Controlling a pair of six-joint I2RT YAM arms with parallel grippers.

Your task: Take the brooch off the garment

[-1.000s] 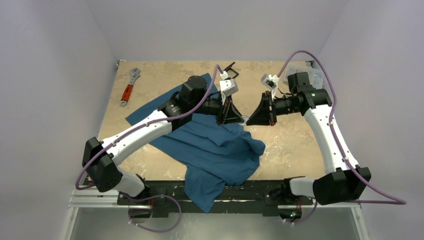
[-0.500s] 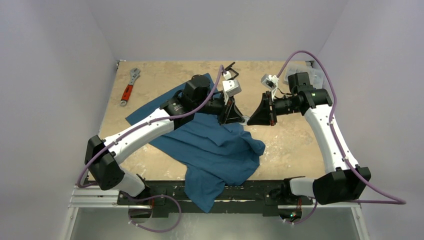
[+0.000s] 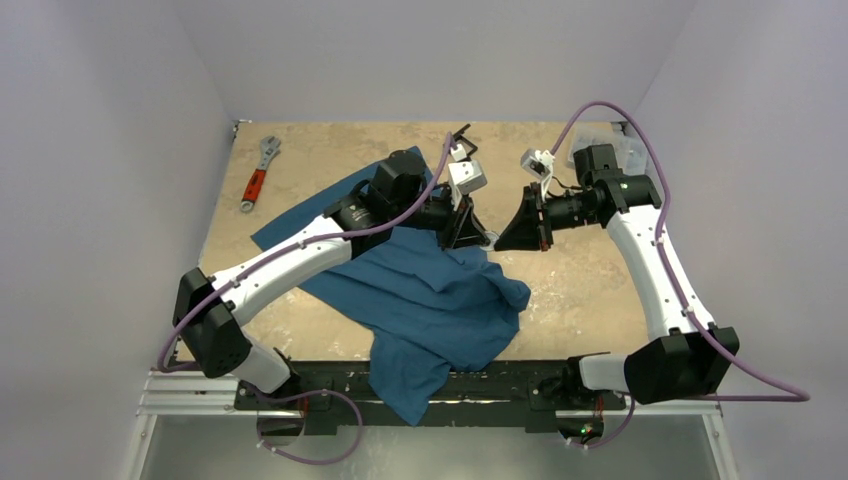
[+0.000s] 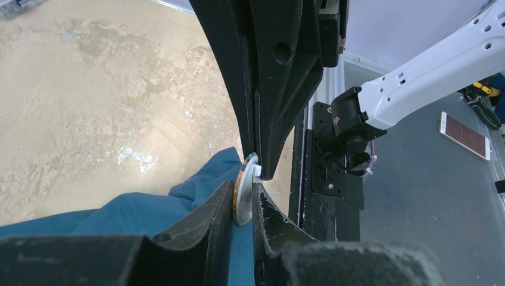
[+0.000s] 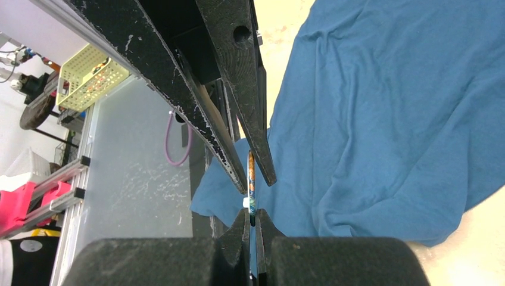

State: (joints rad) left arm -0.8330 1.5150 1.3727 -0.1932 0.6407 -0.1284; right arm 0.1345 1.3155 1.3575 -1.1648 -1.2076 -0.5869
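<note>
Both my hands meet edge-on at the brooch (image 4: 243,196): left hand (image 4: 242,205) nipping disc narrowly, right hand (image 5: 252,221) shut on its rim opposite.

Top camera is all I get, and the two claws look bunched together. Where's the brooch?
Observer: In the left wrist view, the brooch stands on edge between the fingers of the left gripper.
Operator: What's the other claw doing?
Observer: The right gripper has its tips shut on the brooch's rim.
Operator: Is the shirt off it?
Observer: The blue shirt lies on the table below, clear of the brooch.
</note>
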